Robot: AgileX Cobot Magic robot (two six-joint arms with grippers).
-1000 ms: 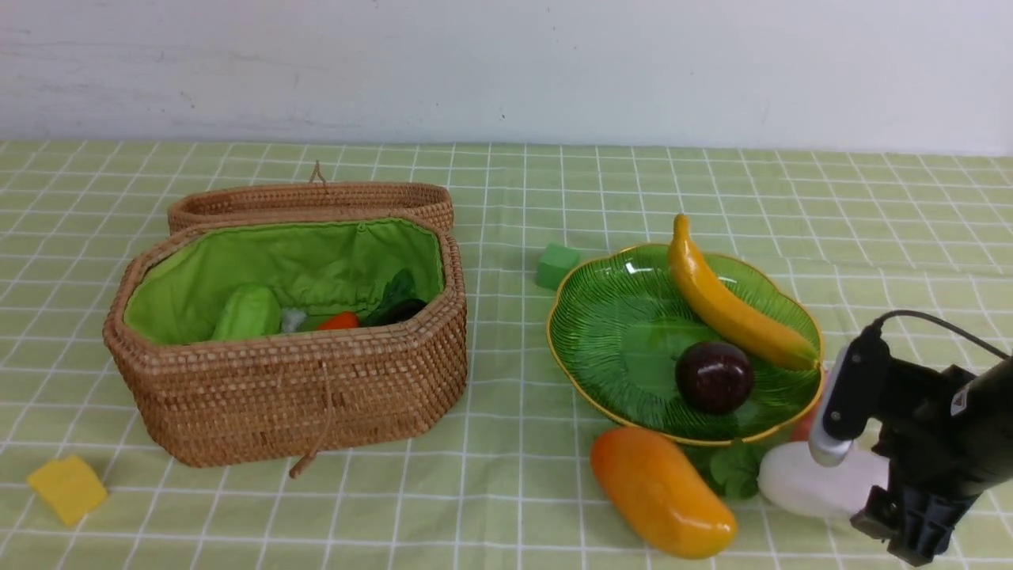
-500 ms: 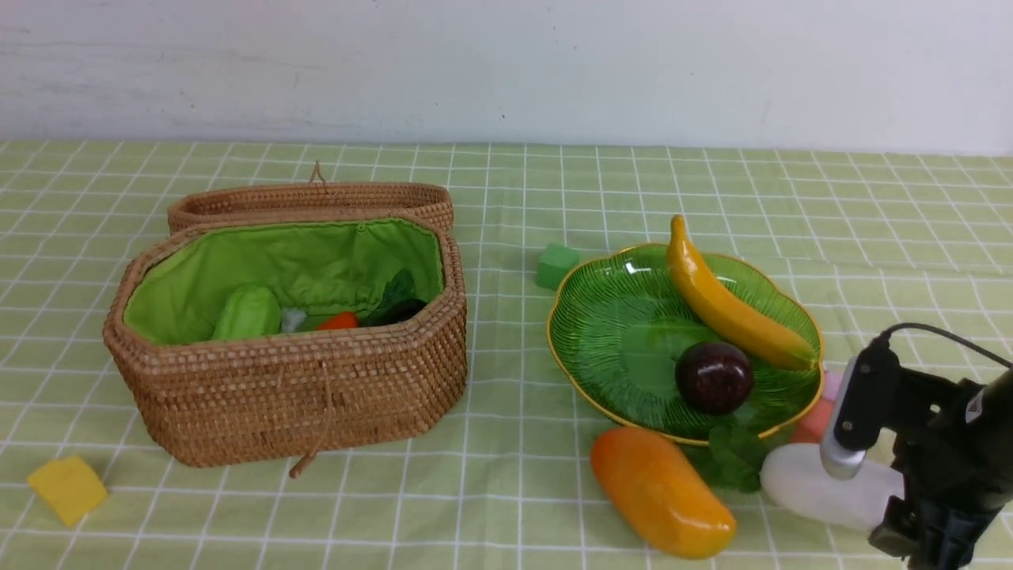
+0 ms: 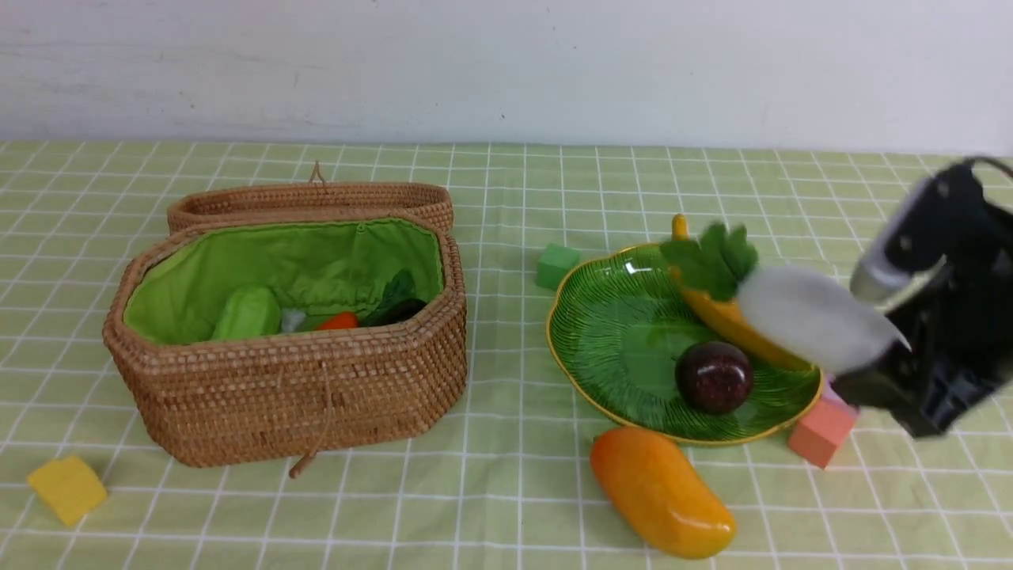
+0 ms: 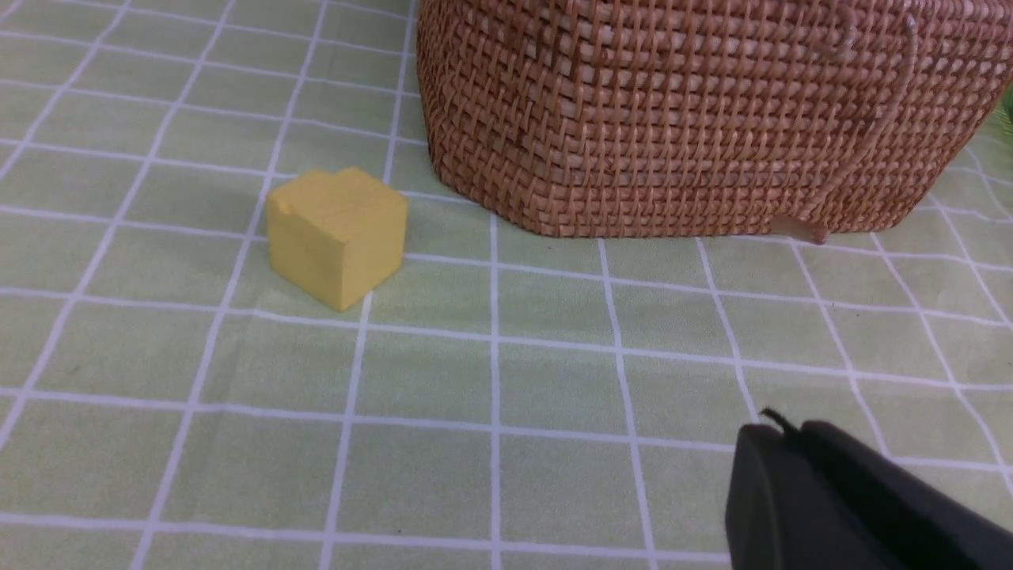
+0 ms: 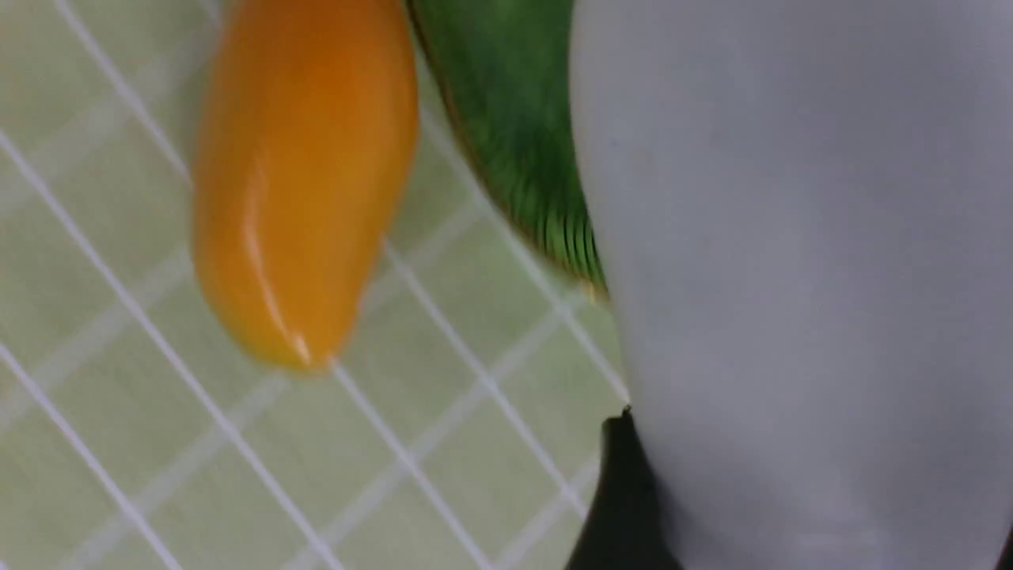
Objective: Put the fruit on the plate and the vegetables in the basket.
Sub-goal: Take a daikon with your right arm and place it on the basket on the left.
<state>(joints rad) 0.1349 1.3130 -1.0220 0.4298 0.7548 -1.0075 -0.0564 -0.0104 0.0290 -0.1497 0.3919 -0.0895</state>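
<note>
1. One plump orange-yellow mango (image 3: 662,491) lies nearest on the checked surface (image 3: 506,507).
2. Right pincer (image 3: 886,348) grips a smooth white leafy oval (image 3: 807,317) above the ribbed green glass plate (image 3: 617,332).
3. Left pincer (image 4: 779,431), closed, sits beside the brown wicker basket (image 3: 316,396).

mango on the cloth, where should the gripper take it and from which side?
Grip the mango across its plump middle, coming straight down from above. It lies flat on the tablecloth, long axis slanting toward the near right, so the jaws should close across the narrow width. The plate rim sits close behind its far end; stay clear of that.
</note>
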